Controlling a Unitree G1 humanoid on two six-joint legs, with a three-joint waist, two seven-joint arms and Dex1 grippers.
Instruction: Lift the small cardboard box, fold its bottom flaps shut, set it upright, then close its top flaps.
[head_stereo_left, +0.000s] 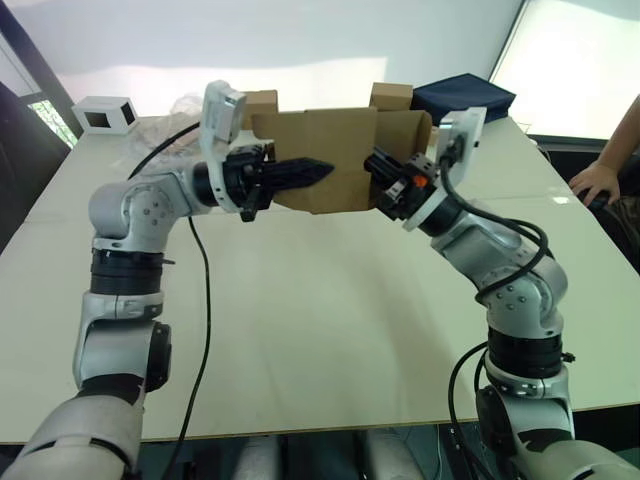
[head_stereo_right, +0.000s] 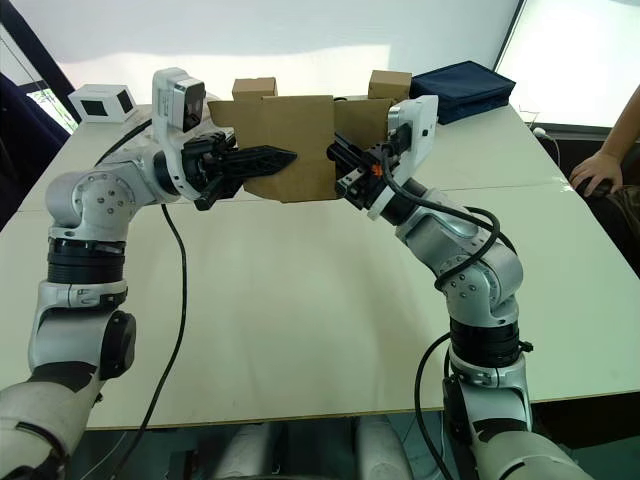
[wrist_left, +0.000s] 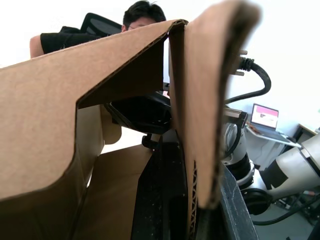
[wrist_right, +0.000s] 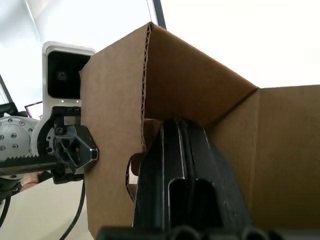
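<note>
My grippers hold the small cardboard box (head_stereo_left: 335, 160) off the table (head_stereo_left: 330, 320), at upper centre of the left eye view, long axis running left to right across the frame.

Hidden: the box's far side. I cannot separate top flaps from bottom flaps.

Left gripper (head_stereo_left: 318, 170): black fingers lie together, pointing right across the near wall. In the left wrist view a cardboard edge (wrist_left: 200, 150) stands against them; I cannot tell whether they clamp it.

Right gripper (head_stereo_left: 378, 165): fingers (wrist_right: 185, 170) are close together and reach into the box's open right end in the right wrist view, a flap (wrist_right: 112, 135) beside them. Clamped or not: cannot tell.

Surroundings: two small brown cubes (head_stereo_right: 254, 88) and (head_stereo_right: 389, 83) stand behind the box at the table's far edge. A dark blue bag (head_stereo_right: 465, 85) lies upper right, a white device (head_stereo_right: 104, 102) upper left. A person's hand (head_stereo_right: 597, 172) rests at the right edge. Nothing touches the box except my grippers.
</note>
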